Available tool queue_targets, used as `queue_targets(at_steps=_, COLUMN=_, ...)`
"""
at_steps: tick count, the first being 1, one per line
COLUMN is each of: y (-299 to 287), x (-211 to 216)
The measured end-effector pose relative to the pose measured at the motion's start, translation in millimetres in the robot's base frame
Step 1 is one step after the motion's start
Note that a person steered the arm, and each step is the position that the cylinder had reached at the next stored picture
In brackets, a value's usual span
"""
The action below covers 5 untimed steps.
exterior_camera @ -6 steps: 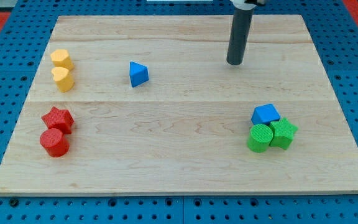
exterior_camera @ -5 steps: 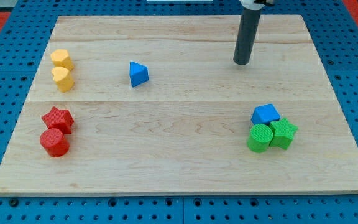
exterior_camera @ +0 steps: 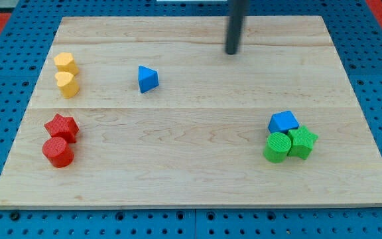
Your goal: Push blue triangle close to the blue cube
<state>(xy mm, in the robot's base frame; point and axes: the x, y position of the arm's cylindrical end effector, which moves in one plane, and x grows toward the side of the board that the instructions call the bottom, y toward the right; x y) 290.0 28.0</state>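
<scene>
My tip: the lower end of my straight dark rod (exterior_camera: 232,52) has moved toward the view's top and left; it touches no block and holds nothing
Small blue triangle block: (exterior_camera: 147,79) it lies in the upper left part of the pale wooden board (exterior_camera: 191,166), same place as before, well apart from my tip
Small blue cube block: (exterior_camera: 283,121) at the view's right, touching the green cylinder (exterior_camera: 277,147) and the green star-shaped block (exterior_camera: 303,141)
Meaning for the task: I judge the push is not begun; I am going around to reach the triangle's left side
Difference from earlier: only my rod changed place; yellow blocks (exterior_camera: 65,74) and red blocks (exterior_camera: 60,138) did not move
</scene>
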Motion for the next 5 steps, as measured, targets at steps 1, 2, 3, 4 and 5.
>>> queue_targets(at_steps=1, y=-112.9, x=0.2)
queue_targets(at_steps=2, y=-178.2, x=30.3)
queue_targets(at_steps=3, y=-140.0, x=83.6)
queue_targets(at_steps=4, y=-92.5, x=85.6)
queue_targets(at_steps=5, y=-37.6, x=89.8)
